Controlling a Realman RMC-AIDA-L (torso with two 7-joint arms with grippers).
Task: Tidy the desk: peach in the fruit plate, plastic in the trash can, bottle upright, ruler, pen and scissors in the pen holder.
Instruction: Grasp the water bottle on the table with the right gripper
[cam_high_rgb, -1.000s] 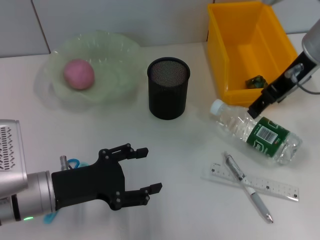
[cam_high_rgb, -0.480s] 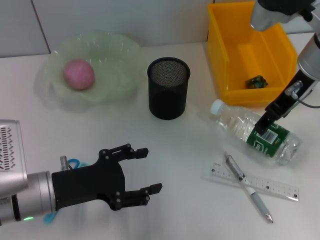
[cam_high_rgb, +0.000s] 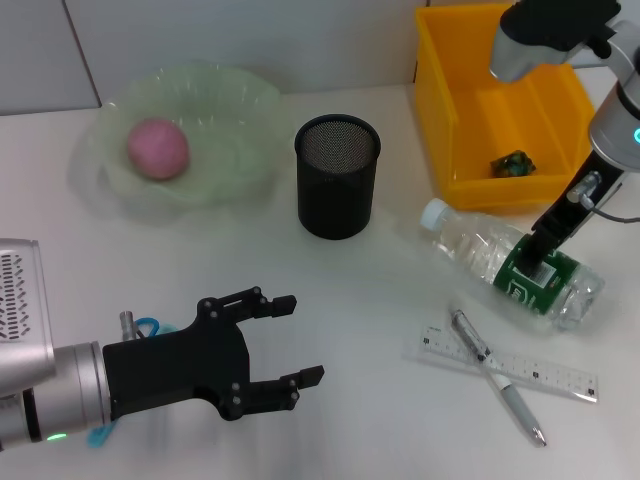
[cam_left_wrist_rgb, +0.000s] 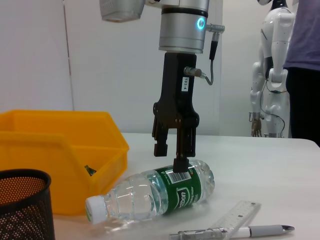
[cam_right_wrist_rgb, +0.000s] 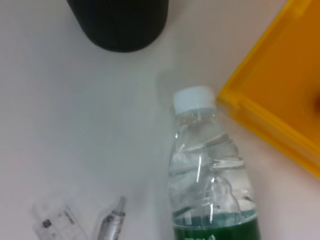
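Since a second ago the right gripper (cam_high_rgb: 543, 247) has dropped from beside the yellow trash can (cam_high_rgb: 445, 120) onto the lying bottle (cam_high_rgb: 510, 262); everything else is unmoved.

Head view: the bottle lies on its side toward the desk's (cam_high_rgb: 370, 330) right edge, cap pointing at the pen holder (cam_high_rgb: 337, 176), which shows nothing inside. The peach (cam_high_rgb: 157, 148) sits in the pale green fruit plate (cam_high_rgb: 235, 120) at the far left. A small dark green scrap (cam_high_rgb: 514, 163) lies in the trash can. The pen (cam_high_rgb: 495, 375) lies crossed over the ruler (cam_high_rgb: 555, 378) near the front right. The left gripper (cam_high_rgb: 290, 340) hangs at the front left, fingers spread wide, holding nothing.

Left wrist view: the right gripper (cam_left_wrist_rgb: 172, 159) stands vertically over the bottle (cam_left_wrist_rgb: 160, 194), fingers wide apart, one tip touching the green label.

Right wrist view: bottle (cam_right_wrist_rgb: 210, 175), pen holder (cam_right_wrist_rgb: 120, 22) and trash can (cam_right_wrist_rgb: 280, 100) show.
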